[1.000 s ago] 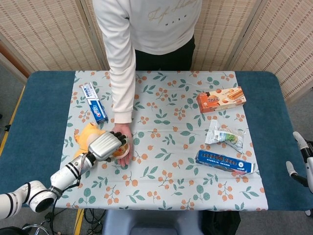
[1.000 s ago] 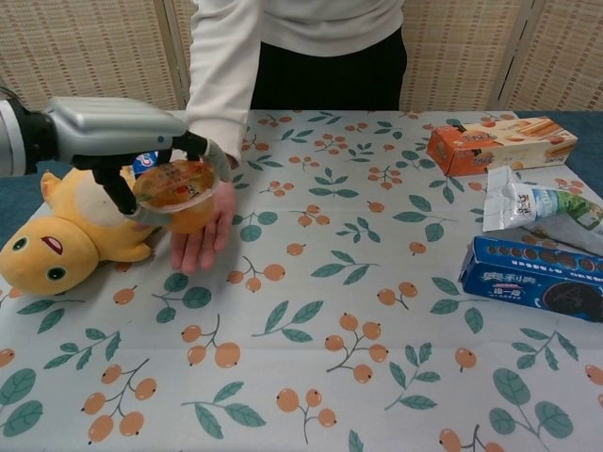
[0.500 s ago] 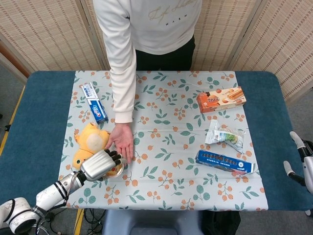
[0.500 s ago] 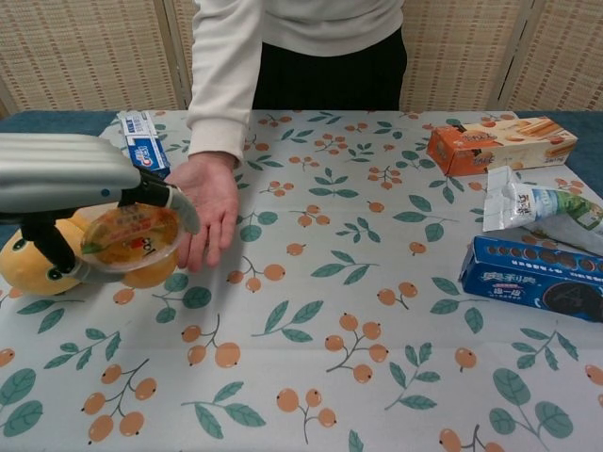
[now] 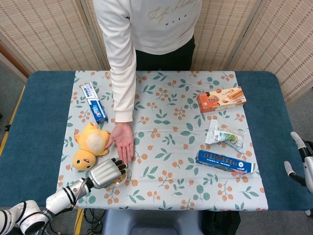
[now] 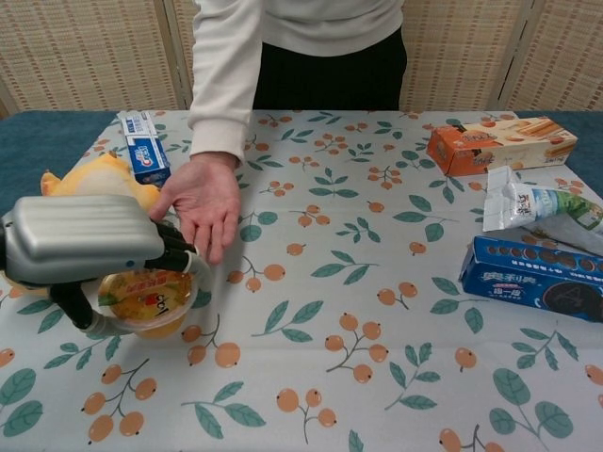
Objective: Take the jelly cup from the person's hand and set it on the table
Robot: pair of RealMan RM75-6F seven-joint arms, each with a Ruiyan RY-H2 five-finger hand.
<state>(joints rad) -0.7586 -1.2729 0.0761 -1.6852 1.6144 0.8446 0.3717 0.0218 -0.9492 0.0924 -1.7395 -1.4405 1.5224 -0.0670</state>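
Observation:
The jelly cup [image 6: 147,301] is a clear cup of orange jelly with a printed lid. My left hand [image 6: 85,247] grips it from above, low over the floral tablecloth near the front left. In the head view the left hand [image 5: 105,172] covers most of the jelly cup [image 5: 119,178]. The person's hand [image 6: 203,201] lies palm up and empty just behind the cup. My right hand [image 5: 301,156] shows only at the right edge of the head view, away from the table's objects, with its fingers apart.
A yellow plush toy [image 5: 88,147] lies left of the person's hand. A toothpaste box [image 5: 93,102] sits at the back left. On the right are an orange biscuit box [image 5: 221,99], a snack packet [image 5: 224,135] and a blue cookie pack [image 5: 224,162].
My left hand has carried the jelly cup off the person's palm, toward the front of the table and downward. The person's hand stays open where it was.

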